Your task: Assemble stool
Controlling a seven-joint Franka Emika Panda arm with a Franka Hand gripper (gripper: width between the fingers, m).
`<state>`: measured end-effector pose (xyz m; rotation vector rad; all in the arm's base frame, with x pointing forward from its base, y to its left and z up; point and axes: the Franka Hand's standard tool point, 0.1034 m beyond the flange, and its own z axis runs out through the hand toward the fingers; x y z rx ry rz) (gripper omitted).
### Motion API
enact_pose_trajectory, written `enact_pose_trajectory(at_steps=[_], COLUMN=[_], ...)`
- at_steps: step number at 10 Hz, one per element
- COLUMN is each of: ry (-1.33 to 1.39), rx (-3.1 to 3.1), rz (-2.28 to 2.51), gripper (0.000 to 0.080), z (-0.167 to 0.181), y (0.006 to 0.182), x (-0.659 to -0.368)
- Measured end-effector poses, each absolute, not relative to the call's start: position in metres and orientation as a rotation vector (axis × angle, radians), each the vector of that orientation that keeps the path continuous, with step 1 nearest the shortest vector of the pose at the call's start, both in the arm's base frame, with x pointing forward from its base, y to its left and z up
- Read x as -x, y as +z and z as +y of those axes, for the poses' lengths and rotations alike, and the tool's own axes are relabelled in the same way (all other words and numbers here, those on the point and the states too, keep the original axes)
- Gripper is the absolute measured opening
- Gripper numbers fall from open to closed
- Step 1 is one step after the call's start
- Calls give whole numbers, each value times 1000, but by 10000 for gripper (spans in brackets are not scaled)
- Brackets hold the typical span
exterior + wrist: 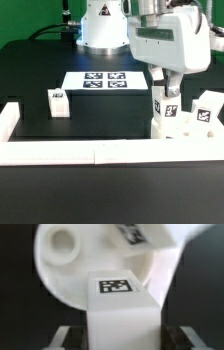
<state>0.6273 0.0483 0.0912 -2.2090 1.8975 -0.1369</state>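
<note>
Leg block (122, 314) of the stool is pinched in your end effector (166, 98), right against the round seat (60, 272) at the counter's (110, 120) front, on the exterior view's right. You cannot tell if they touch. A second leg block (206, 112) stands just beside, a third leg block (58, 101) well apart. The border rail (100, 152) runs in front. The held block is white with a square tag (115, 285).

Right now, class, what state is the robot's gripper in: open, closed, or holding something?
Gripper: closed on a leg block, by the round seat.
</note>
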Motion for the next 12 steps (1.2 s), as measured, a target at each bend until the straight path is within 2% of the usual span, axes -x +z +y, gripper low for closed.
enact_pose_trajectory(at_steps=[5, 9, 11, 12], ry=[-55, 49, 63, 59], rx=[1845, 1126, 1095, 1117], rz=[2196, 2540, 2554, 2544], gripper=[337, 337, 337, 428], z=[53, 77, 78, 78], y=[91, 92, 91, 91], x=[-627, -634, -633, -633])
